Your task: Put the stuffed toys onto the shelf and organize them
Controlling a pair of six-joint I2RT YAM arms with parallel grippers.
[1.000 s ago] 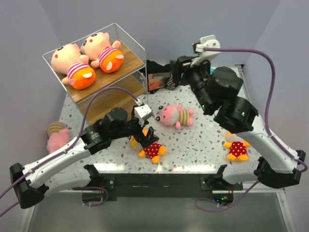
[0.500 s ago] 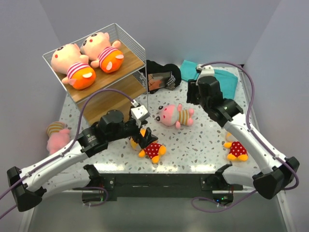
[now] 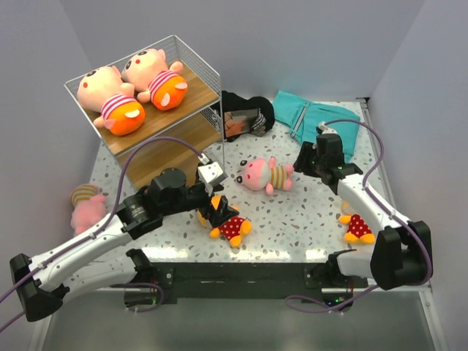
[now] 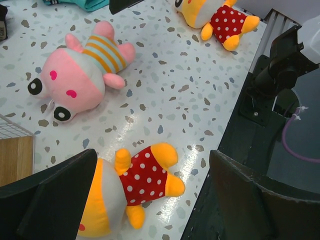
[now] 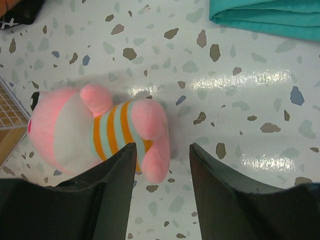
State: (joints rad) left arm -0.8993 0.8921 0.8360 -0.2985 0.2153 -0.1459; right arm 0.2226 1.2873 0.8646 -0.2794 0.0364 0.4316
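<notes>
Two pink stuffed toys [image 3: 110, 99] [image 3: 155, 77] lie on the top board of the shelf [image 3: 194, 99]. My left gripper [image 3: 216, 208] [image 4: 150, 197] is open, high over an orange-yellow toy in a red polka-dot outfit [image 3: 231, 227] [image 4: 131, 182], which lies on the table below the jaws. My right gripper [image 3: 307, 162] [image 5: 162, 150] is open just right of a pink toy in a striped outfit [image 3: 263, 175] [image 5: 95, 131]; its leg reaches between the fingertips. A second polka-dot toy [image 3: 357, 225] [image 4: 216, 14] lies front right. Another pink toy [image 3: 86, 206] lies at the left edge.
A folded teal cloth [image 3: 316, 117] [image 5: 265, 14] and a black bundle [image 3: 245, 117] lie at the back. The shelf's lower board [image 3: 172, 150] faces the table, and its wire corner [image 5: 9, 112] is close to the pink toy's head. The table's front edge [image 4: 240, 105] runs beside the left gripper.
My right arm has swung down from high at the back to low over the table beside the striped pink toy. My left gripper has barely moved over the polka-dot toy.
</notes>
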